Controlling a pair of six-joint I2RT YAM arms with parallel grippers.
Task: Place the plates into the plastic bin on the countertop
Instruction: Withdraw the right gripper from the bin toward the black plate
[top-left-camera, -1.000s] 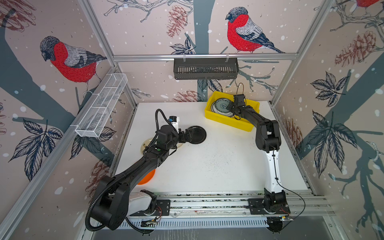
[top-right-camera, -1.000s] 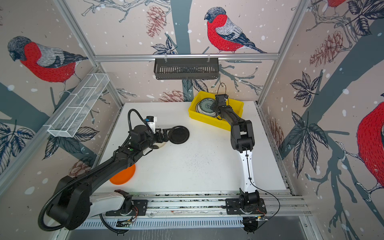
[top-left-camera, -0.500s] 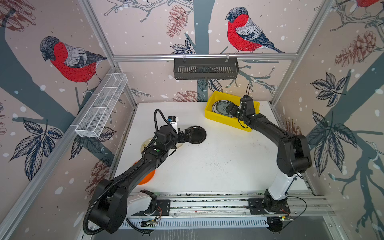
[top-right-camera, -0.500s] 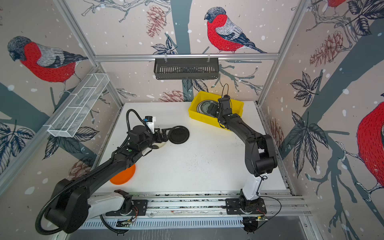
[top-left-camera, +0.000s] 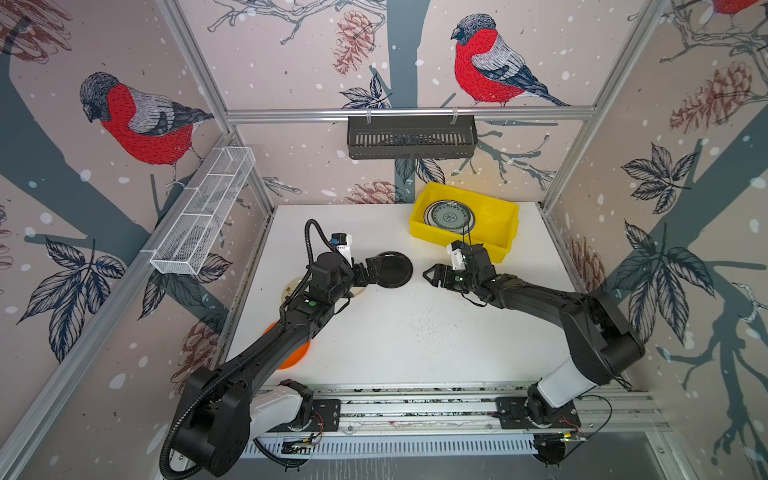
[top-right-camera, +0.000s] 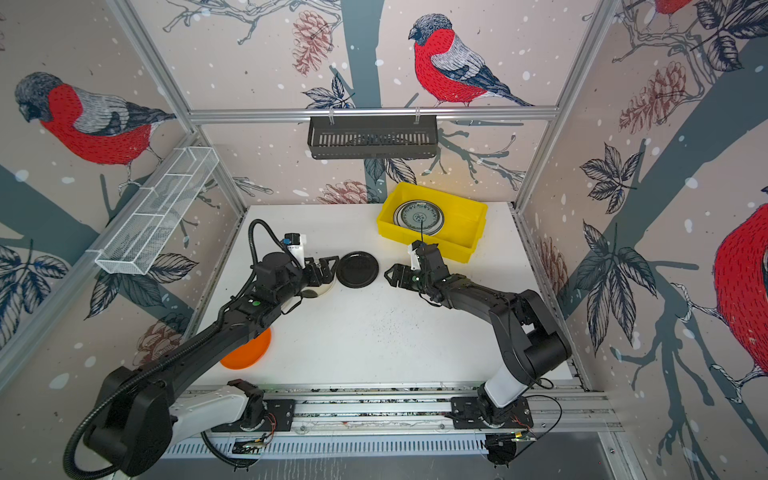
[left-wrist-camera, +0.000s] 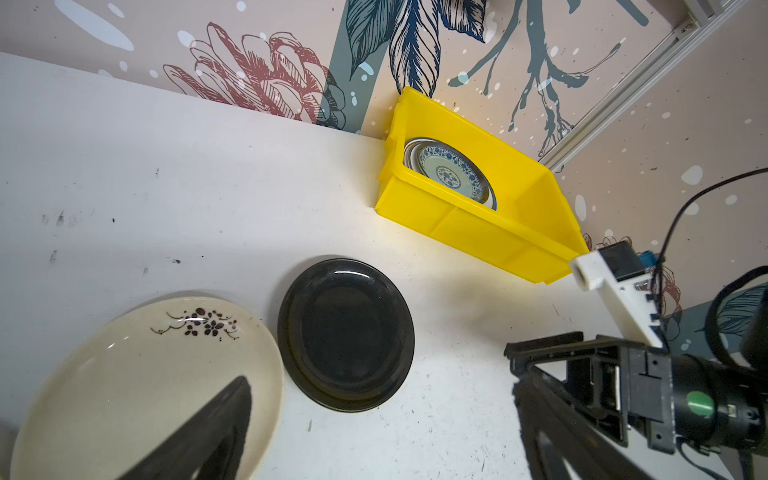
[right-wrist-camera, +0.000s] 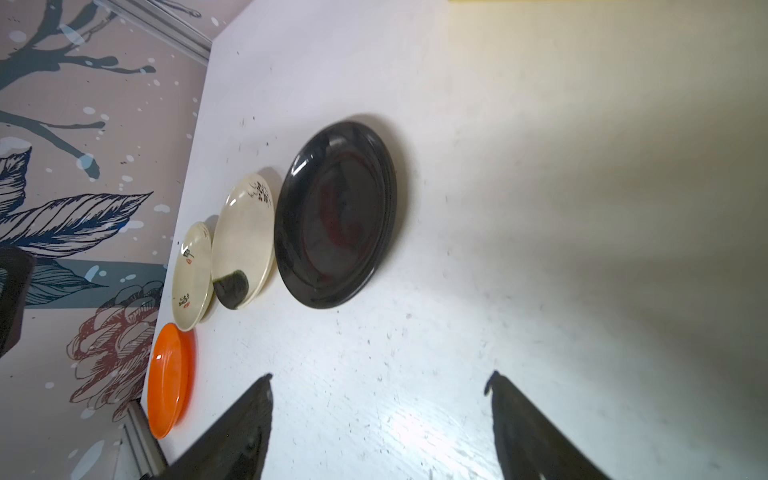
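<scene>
The right gripper (right-wrist-camera: 380, 376) is hanging low over bare worktop (top-left-camera: 415, 332) with its jaws spread wide and nothing between them. It is facing the black plate (right-wrist-camera: 336, 214), near it but apart. The left gripper (top-right-camera: 326, 268) is likewise standing spread and empty just beside the far edge of that plate. One of its fingers (left-wrist-camera: 216, 428) is reaching over the cream plate with the dark flower sprig (left-wrist-camera: 137, 365); whether it is touching cannot be told.

Beyond these, a smaller cream plate with red marks (right-wrist-camera: 191, 276) and the orange plate (right-wrist-camera: 170, 380) are lying along the left side of the worktop.

The yellow plastic bin (top-left-camera: 457, 243) is sitting at the far right corner, holding the teal-patterned plate (left-wrist-camera: 449, 174) with at least one more rim showing beneath it. So the job is looking partly done, with four plates waiting outside. The black one, lying between both grippers, is probably next.
</scene>
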